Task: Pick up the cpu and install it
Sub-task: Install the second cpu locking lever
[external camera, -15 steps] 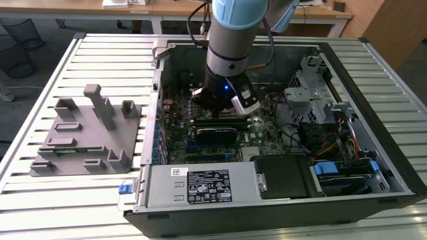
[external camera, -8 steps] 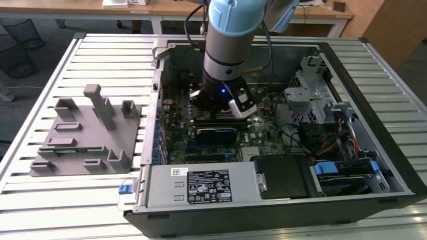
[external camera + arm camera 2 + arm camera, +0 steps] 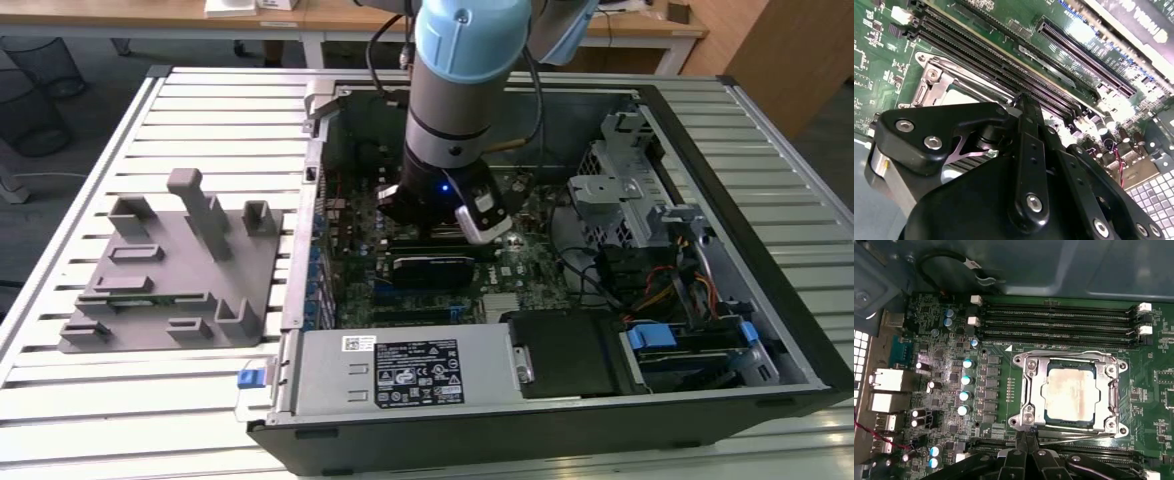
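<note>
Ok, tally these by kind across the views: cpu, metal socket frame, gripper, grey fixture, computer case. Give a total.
cpu: 1
metal socket frame: 1
gripper: 1
grey fixture: 1
computer case: 1
Total: 5

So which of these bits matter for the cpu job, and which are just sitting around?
Part of the job:
- cpu, lying in its socket
- socket frame on the motherboard
- claw, just at the socket's edge

Just lying about:
- grey fixture outside the case
- silver labelled box
- memory slots
- drive cage
</note>
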